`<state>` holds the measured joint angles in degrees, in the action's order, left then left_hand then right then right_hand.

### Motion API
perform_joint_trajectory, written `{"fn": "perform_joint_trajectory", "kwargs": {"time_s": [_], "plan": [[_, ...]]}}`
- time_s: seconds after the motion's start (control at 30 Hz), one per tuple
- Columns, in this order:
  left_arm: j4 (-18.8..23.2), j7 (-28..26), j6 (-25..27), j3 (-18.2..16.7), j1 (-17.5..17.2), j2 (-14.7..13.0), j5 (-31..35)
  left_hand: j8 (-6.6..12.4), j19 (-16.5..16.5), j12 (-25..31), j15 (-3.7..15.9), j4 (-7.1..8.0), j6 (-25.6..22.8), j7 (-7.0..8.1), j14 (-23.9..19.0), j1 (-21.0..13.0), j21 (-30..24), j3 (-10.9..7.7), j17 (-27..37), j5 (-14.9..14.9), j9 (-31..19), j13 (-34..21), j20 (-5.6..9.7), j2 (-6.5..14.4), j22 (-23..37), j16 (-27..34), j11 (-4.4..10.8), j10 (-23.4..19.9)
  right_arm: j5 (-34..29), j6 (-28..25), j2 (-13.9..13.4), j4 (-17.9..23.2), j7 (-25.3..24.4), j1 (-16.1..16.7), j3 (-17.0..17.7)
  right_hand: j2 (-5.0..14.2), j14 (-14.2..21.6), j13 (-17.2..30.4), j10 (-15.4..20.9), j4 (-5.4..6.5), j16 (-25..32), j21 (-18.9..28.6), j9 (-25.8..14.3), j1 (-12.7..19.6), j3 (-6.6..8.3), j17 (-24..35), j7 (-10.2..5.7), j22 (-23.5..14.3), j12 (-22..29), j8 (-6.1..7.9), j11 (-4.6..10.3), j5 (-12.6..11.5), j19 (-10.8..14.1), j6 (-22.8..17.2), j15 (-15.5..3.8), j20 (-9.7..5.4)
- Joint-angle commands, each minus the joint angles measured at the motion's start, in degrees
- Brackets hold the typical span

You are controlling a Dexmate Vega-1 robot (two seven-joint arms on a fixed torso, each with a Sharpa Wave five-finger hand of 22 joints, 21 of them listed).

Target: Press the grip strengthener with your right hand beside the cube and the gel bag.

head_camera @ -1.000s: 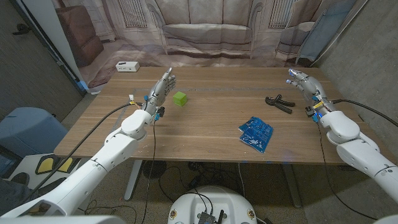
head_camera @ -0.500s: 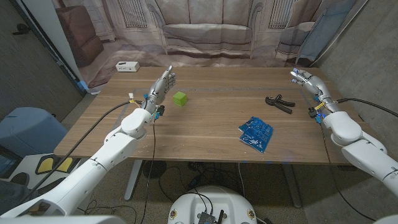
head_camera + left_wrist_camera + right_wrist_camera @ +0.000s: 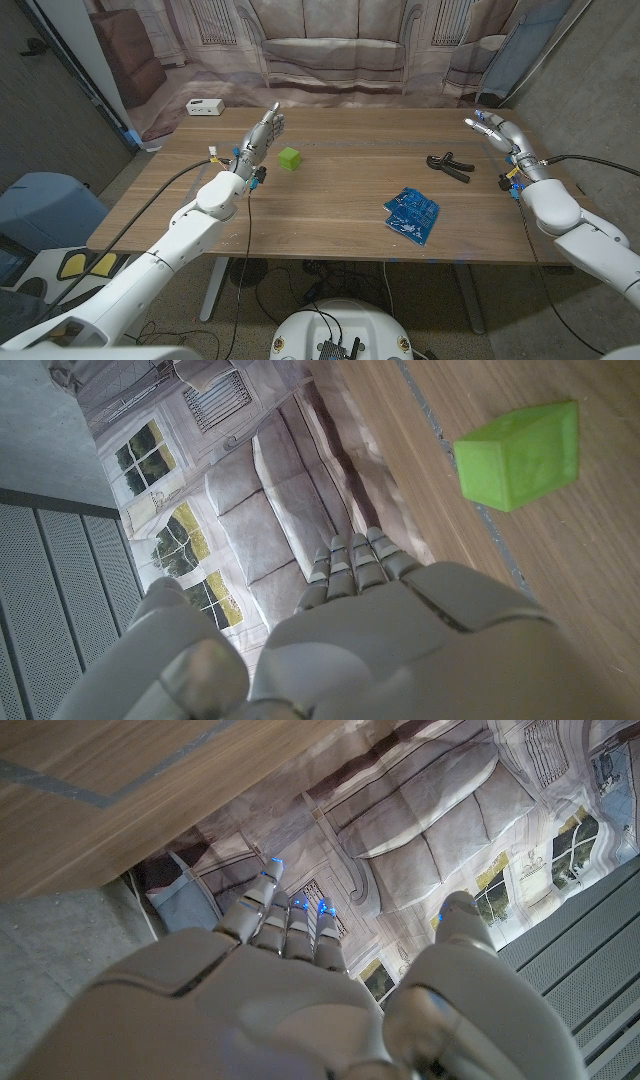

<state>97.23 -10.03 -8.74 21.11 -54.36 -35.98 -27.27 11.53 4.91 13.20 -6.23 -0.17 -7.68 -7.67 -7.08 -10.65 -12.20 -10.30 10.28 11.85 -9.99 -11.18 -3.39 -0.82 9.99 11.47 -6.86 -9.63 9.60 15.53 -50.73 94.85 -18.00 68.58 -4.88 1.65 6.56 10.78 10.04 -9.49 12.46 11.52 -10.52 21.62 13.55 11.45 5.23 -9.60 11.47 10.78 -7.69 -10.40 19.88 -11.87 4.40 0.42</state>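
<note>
Wooden table (image 3: 330,205) carries everything. Your right hand (image 3: 496,130) hovers near table's far right corner, fingers straight and close together, holding nothing. Your left hand (image 3: 262,136) stands on edge, fingers extended, side by side, empty. Blue gel bag (image 3: 411,215) lies well short of your right fingertips, toward table's near edge. Black grip strengthener (image 3: 449,165) sits near your right fingers, untouched. Green cube (image 3: 289,158) rests just beside your left fingers.
</note>
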Motion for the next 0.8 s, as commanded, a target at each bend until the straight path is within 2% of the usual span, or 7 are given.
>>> {"fn": "perform_joint_trajectory", "kwargs": {"time_s": [0.03,0.2,0.6,0.8], "plan": [[-0.88,-0.12,-0.66,0.25,0.19,0.66,0.40,-0.16,0.22,0.07,0.01,-0.28,-0.74,-0.08,-0.62,-0.82,-0.01,-0.15,0.07,-0.03,-0.24,-0.18,-0.18,0.16,0.21,-0.01,0.07,-0.55,-6.14,-3.84,-0.94,2.53,-3.61,1.04,0.25,-0.08,0.35,0.33,0.71,0.15,-0.07,0.13,-0.19,0.83,0.50,0.19,-0.24,-0.20,0.19,0.36,0.24,0.03,0.25,-0.45,-0.03,0.03],[-0.75,-0.54,-0.17,0.20,0.08,0.58,0.54,-0.13,0.24,0.07,-0.04,-0.30,-0.91,-0.09,-0.71,-0.84,0.03,-0.14,0.07,-0.04,-0.24,-0.17,-0.20,0.19,0.22,-0.02,0.05,-0.63,-7.20,-4.04,-1.09,2.79,-3.77,1.17,0.17,-0.13,0.41,0.34,1.01,0.16,-0.07,0.07,-0.20,0.96,0.51,0.20,-0.23,-0.21,0.29,0.36,0.14,0.06,0.23,-0.43,-0.15,-0.18],[0.51,-1.35,-0.36,-0.61,-0.85,-0.01,0.89,-0.15,0.31,0.03,-0.08,-0.39,-1.24,-0.34,-0.90,-0.89,0.13,-0.10,0.07,-0.09,-0.25,-0.16,-0.22,0.26,0.22,-0.08,0.05,-0.82,-14.95,-12.08,-1.97,7.94,-9.51,4.45,1.68,-0.17,-0.40,0.36,0.58,0.20,-0.44,-0.21,-0.21,1.34,0.60,0.23,-0.43,-0.21,0.09,0.32,0.18,0.10,-0.26,-0.32,-0.35,-0.39],[0.67,-1.27,-0.66,-0.72,-1.28,-0.05,0.81,-0.18,0.30,-0.01,-0.10,-0.42,-1.29,-0.32,-0.93,-0.92,0.19,-0.09,0.08,-0.10,-0.25,-0.15,-0.24,0.29,0.22,-0.12,0.27,-0.82,-17.46,-16.47,-2.93,10.61,-9.66,5.66,2.11,-0.18,-0.43,0.37,0.49,0.22,-0.45,-0.27,-0.21,1.47,0.63,0.24,-0.55,-0.21,0.05,0.32,0.24,0.11,-0.37,-0.30,-0.35,-0.41]]}}
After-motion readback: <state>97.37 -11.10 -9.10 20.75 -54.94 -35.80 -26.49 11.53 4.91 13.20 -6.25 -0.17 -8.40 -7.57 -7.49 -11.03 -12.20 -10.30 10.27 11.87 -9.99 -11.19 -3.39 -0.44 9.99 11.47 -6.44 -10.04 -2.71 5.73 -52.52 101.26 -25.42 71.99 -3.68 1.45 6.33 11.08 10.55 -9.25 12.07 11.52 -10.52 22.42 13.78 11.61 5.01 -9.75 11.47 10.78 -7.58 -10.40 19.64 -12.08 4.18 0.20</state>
